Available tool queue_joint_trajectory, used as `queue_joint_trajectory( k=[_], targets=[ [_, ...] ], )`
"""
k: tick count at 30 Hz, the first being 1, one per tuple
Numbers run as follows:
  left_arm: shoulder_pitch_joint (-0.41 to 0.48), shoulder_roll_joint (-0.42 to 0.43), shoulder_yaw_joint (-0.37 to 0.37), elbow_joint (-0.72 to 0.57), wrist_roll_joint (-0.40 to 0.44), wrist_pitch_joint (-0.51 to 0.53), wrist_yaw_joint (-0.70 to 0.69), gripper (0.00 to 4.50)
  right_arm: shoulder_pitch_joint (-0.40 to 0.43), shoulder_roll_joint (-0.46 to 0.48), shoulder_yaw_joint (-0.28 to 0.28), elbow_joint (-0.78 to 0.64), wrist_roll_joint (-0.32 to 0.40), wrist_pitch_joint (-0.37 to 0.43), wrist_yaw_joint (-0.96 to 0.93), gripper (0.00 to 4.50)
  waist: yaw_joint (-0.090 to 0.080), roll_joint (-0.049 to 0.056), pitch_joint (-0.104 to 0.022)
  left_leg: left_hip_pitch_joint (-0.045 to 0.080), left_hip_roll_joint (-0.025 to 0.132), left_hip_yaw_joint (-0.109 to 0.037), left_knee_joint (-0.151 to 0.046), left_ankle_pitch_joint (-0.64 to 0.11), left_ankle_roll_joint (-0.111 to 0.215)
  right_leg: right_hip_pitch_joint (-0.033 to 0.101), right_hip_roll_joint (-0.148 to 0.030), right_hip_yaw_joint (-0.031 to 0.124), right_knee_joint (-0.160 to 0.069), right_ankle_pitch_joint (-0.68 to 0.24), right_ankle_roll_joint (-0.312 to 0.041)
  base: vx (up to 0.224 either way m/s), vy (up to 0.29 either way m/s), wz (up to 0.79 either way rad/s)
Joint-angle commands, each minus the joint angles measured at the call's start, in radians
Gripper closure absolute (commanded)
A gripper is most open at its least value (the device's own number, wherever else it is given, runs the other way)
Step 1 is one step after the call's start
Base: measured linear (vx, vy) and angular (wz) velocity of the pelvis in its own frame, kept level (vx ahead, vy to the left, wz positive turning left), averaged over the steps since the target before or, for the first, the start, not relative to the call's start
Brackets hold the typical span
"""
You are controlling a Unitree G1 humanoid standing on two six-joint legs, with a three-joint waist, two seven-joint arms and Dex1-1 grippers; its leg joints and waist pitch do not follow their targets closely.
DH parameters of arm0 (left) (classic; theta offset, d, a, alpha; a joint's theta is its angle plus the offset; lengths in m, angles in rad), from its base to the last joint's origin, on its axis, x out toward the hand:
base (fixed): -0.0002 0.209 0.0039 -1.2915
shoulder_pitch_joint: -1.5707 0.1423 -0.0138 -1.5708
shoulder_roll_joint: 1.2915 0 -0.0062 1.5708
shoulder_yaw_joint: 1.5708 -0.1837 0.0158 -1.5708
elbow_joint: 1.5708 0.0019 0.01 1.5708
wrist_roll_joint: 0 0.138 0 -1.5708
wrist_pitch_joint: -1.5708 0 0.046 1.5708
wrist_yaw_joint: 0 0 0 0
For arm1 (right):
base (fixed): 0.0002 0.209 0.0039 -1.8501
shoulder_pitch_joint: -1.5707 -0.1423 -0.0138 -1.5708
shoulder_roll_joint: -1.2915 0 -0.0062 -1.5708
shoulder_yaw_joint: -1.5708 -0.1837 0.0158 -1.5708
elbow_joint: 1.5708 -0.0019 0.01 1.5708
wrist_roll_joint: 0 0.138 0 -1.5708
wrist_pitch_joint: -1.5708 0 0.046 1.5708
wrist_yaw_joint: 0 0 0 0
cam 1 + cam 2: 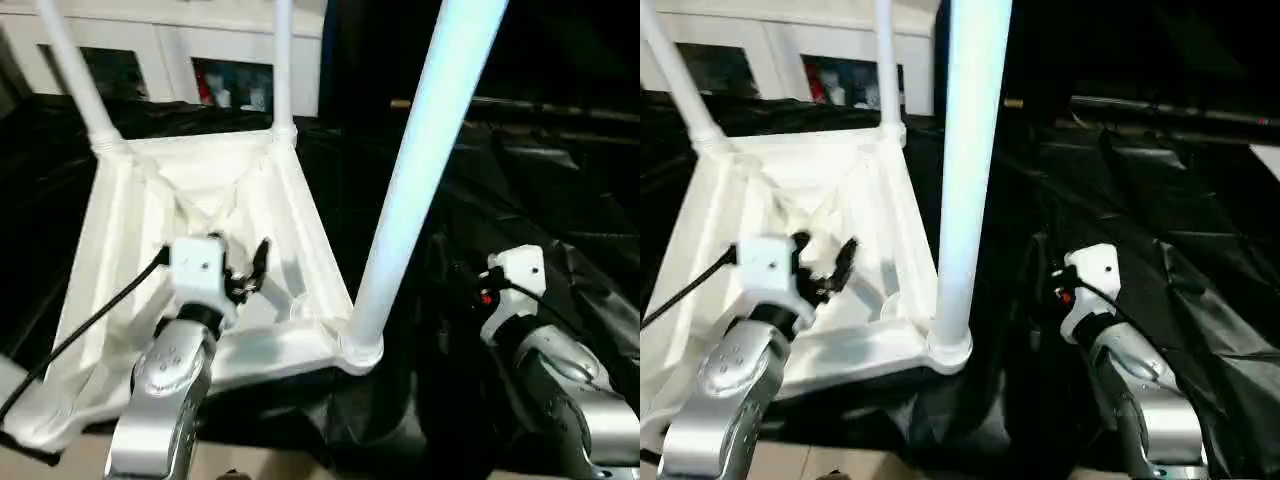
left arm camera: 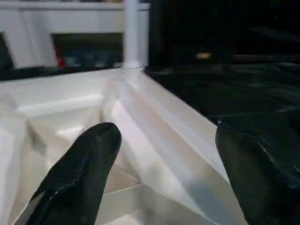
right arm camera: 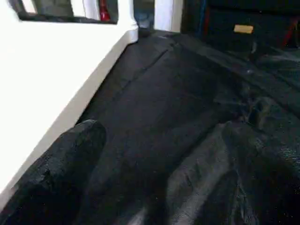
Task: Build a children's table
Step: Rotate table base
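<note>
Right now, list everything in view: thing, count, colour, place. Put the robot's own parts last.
tabletop: one, white, upside down on the black sheet, ribbed underside up.
legs: four, white, upright in corner sockets, two far, two near.
black sheet: one, black, under and right of the tabletop.
cabinet: one, white, behind the work.
left gripper: one, black fingers, open, over the tabletop.
right gripper: one, black fingers, open, over the sheet beside the tabletop.

Worktop (image 1: pixel 560 190) was draped in wrinkled black sheeting (image 1: pixel 1160 250), glossy in spots. White cabinet (image 1: pixel 180 45) stood along the far side, dark openings showing red and pale items (image 1: pixel 225 88) inside. Right of it the background was dark, with a long dark bar (image 1: pixel 1160 108) running across. Pale floor strip (image 1: pixel 260 465) at near edge.
</note>
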State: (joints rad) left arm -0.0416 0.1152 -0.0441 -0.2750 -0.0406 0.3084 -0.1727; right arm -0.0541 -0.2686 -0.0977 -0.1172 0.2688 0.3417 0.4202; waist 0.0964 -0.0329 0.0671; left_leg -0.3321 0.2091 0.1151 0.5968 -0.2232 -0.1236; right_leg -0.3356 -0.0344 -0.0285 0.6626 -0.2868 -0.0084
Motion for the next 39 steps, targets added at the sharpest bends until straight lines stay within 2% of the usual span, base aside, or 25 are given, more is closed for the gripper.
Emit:
queue_joint_trajectory(
  k=[1,2,3,4,5,6,8,9,11,14,15,16,17,20,21,22,23,24,25,27,31,34,35,36,39],
  targets=[
    [-0.013,0.040,-0.027,0.064,0.014,-0.024,-0.069,0.71,-0.010,0.002,-0.010,0.029,0.012,-0.022,0.007,0.00,0.009,-0.003,-0.036,-0.002,0.010,0.018,-0.075,-0.134,0.027,0.015,-0.080,0.047,-0.115,-0.178,-0.114,0.000,0.000,0.00],
    [-0.014,0.046,-0.028,0.072,-0.019,-0.020,-0.113,0.71,-0.005,-0.001,-0.005,0.029,0.017,-0.023,0.022,0.00,0.008,-0.003,-0.038,-0.003,0.010,0.017,-0.076,-0.128,0.025,0.015,-0.079,0.047,-0.114,-0.160,-0.112,0.000,0.000,0.00],
    [-0.014,0.056,-0.023,0.073,-0.071,0.000,-0.175,0.55,0.002,-0.009,0.004,0.020,0.026,-0.016,0.043,0.00,0.009,0.013,-0.046,-0.005,0.010,0.016,-0.074,-0.112,0.019,0.016,-0.079,0.046,-0.106,-0.101,-0.116,0.000,0.000,0.00],
    [-0.016,0.071,-0.018,0.065,-0.131,0.016,-0.252,0.44,0.008,-0.024,0.014,0.007,0.031,-0.009,0.073,0.00,0.010,0.014,-0.053,-0.007,0.010,0.016,-0.072,-0.091,0.016,0.018,-0.079,0.046,-0.098,-0.021,-0.125,0.000,0.000,0.00],
    [-0.017,0.099,-0.013,0.053,-0.201,0.049,-0.349,0.36,0.011,-0.038,0.025,-0.009,0.040,0.002,0.104,0.00,0.011,0.031,-0.066,-0.010,0.009,0.014,-0.066,-0.052,0.007,0.019,-0.075,0.044,-0.084,0.095,-0.143,0.000,0.000,0.00],
    [-0.017,0.099,-0.013,0.053,-0.201,0.049,-0.349,0.36,0.011,-0.038,0.025,-0.009,0.040,0.002,0.104,0.00,0.011,0.022,-0.068,-0.010,0.007,0.016,-0.063,-0.030,0.007,0.020,-0.072,0.042,-0.083,0.150,-0.148,0.000,0.000,0.00],
    [-0.031,0.182,-0.036,0.043,-0.266,0.085,-0.511,0.12,0.013,-0.092,0.037,-0.031,0.061,0.019,0.186,0.00,0.008,0.021,-0.067,-0.018,0.004,0.018,-0.064,-0.013,0.016,0.021,-0.066,0.036,-0.078,0.228,-0.162,0.000,0.000,0.00],
    [-0.049,0.226,-0.059,0.048,-0.274,0.105,-0.576,0.12,0.005,-0.128,0.033,-0.025,0.078,0.030,0.236,0.00,0.011,0.020,-0.061,-0.018,0.002,0.020,-0.067,-0.038,0.033,0.020,-0.065,0.037,-0.083,0.198,-0.162,0.000,0.000,0.00],
    [-0.075,0.302,-0.094,0.053,-0.285,0.132,-0.670,0.12,-0.010,-0.186,0.039,0.000,0.073,0.024,0.301,0.00,0.013,0.036,-0.057,-0.015,0.005,0.021,-0.068,-0.072,0.036,0.014,-0.071,0.038,-0.086,0.147,-0.171,0.000,0.000,0.00],
    [-0.102,0.377,-0.131,0.051,-0.295,0.163,-0.770,0.12,-0.025,-0.251,0.053,0.033,0.034,0.004,0.348,0.00,0.012,0.035,-0.056,-0.017,0.005,0.023,-0.072,-0.097,0.031,0.016,-0.074,0.038,-0.092,0.097,-0.178,0.000,0.000,0.00],
    [-0.115,0.406,-0.157,0.063,-0.275,0.159,-0.807,0.12,-0.021,-0.281,0.054,0.044,0.022,-0.011,0.376,0.00,0.013,0.032,-0.058,-0.015,0.006,0.025,-0.071,-0.102,0.031,0.016,-0.074,0.040,-0.093,0.074,-0.179,0.000,0.000,0.00],
    [-0.143,0.442,-0.217,0.116,-0.184,0.098,-0.842,0.12,-0.001,-0.320,0.048,0.054,0.009,-0.028,0.405,0.00,0.016,0.041,-0.062,-0.012,0.006,0.027,-0.068,-0.103,0.037,0.017,-0.074,0.041,-0.097,0.076,-0.178,0.000,0.000,0.00],
    [-0.143,0.442,-0.217,0.116,-0.184,0.098,-0.842,0.12,-0.001,-0.320,0.048,0.054,0.009,-0.028,0.405,0.00,0.016,0.037,-0.061,-0.014,0.005,0.027,-0.068,-0.093,0.044,0.018,-0.073,0.042,-0.097,0.088,-0.178,0.000,0.000,0.00],
    [-0.182,0.451,-0.257,0.180,-0.130,0.038,-0.861,0.12,0.031,-0.360,0.059,0.026,0.013,-0.018,0.437,0.00,0.017,0.041,-0.065,-0.022,0.003,0.027,-0.066,-0.068,0.050,0.023,-0.075,0.041,-0.094,0.105,-0.171,0.000,0.000,0.00],
    [-0.200,0.446,-0.266,0.203,-0.127,0.021,-0.872,0.12,0.052,-0.381,0.066,-0.009,0.027,0.007,0.456,0.00,0.016,0.057,-0.068,-0.019,0.005,0.026,-0.064,-0.075,0.049,0.022,-0.074,0.040,-0.096,0.126,-0.182,0.000,0.000,0.00],
    [-0.215,0.439,-0.274,0.225,-0.125,0.008,-0.883,0.12,0.072,-0.399,0.074,-0.040,0.034,0.022,0.471,0.00,0.017,0.052,-0.069,-0.021,0.005,0.025,-0.063,-0.071,0.050,0.026,-0.074,0.041,-0.093,0.142,-0.187,0.000,0.000,0.00],
    [-0.229,0.428,-0.282,0.249,-0.121,-0.008,-0.888,0.12,0.093,-0.416,0.083,-0.069,0.029,0.030,0.479,0.00,0.019,0.069,-0.068,-0.022,0.004,0.023,-0.063,-0.072,0.051,0.024,-0.075,0.040,-0.090,0.143,-0.191,0.000,0.000,0.00],
    [-0.237,0.425,-0.287,0.259,-0.120,-0.014,-0.892,0.12,0.101,-0.424,0.087,-0.080,0.024,0.031,0.483,0.00,0.016,0.061,-0.066,-0.022,0.004,0.026,-0.064,-0.081,0.053,0.024,-0.073,0.039,-0.097,0.133,-0.189,0.000,0.000,0.00],
    [-0.243,0.419,-0.291,0.269,-0.121,-0.017,-0.893,0.12,0.114,-0.430,0.089,-0.094,0.017,0.030,0.482,0.00,0.017,0.075,-0.071,-0.021,0.004,0.023,-0.062,-0.085,0.051,0.026,-0.075,0.040,-0.092,0.123,-0.195,0.000,0.000,0.00],
    [-0.248,0.412,-0.295,0.279,-0.120,-0.024,-0.889,0.12,0.130,-0.434,0.086,-0.112,0.014,0.033,0.477,0.00,0.013,0.067,-0.070,-0.024,0.003,0.027,-0.063,-0.089,0.052,0.027,-0.075,0.042,-0.099,0.094,-0.189,0.000,0.000,0.00],
    [-0.246,0.364,-0.281,0.310,-0.125,-0.051,-0.839,0.12,0.220,-0.437,0.014,-0.226,0.037,0.068,0.429,0.00,0.004,0.072,-0.071,-0.025,0.003,0.031,-0.061,-0.084,0.060,0.022,-0.072,0.045,-0.104,0.039,-0.172,0.000,0.000,0.00],
    [-0.230,0.338,-0.270,0.332,-0.114,-0.096,-0.806,0.12,0.285,-0.471,-0.043,-0.319,0.050,0.113,0.430,0.00,-0.002,0.060,-0.070,-0.023,0.006,0.033,-0.061,-0.093,0.067,0.021,-0.071,0.047,-0.107,-0.007,-0.156,0.000,0.000,0.00],
    [-0.222,0.330,-0.267,0.344,-0.107,-0.124,-0.790,0.12,0.311,-0.492,-0.081,-0.360,0.063,0.144,0.439,0.00,-0.016,0.041,-0.068,-0.024,0.006,0.038,-0.061,-0.099,0.073,0.019,-0.066,0.049,-0.116,-0.030,-0.138,0.000,0.000,0.00],
    [-0.222,0.330,-0.267,0.344,-0.107,-0.124,-0.790,0.12,0.311,-0.492,-0.081,-0.360,0.063,0.144,0.439,0.00,-0.014,0.051,-0.071,-0.023,0.007,0.034,-0.062,-0.093,0.072,0.022,-0.070,0.049,-0.108,-0.026,-0.137,0.000,0.000,0.00],
    [-0.217,0.320,-0.261,0.368,-0.098,-0.160,-0.773,0.12,0.352,-0.537,-0.157,-0.426,0.079,0.194,0.461,0.00,-0.034,0.052,-0.067,-0.022,0.008,0.038,-0.062,-0.103,0.077,0.012,-0.069,0.050,-0.116,-0.060,-0.131,0.000,0.000,0.00]
  ],
)
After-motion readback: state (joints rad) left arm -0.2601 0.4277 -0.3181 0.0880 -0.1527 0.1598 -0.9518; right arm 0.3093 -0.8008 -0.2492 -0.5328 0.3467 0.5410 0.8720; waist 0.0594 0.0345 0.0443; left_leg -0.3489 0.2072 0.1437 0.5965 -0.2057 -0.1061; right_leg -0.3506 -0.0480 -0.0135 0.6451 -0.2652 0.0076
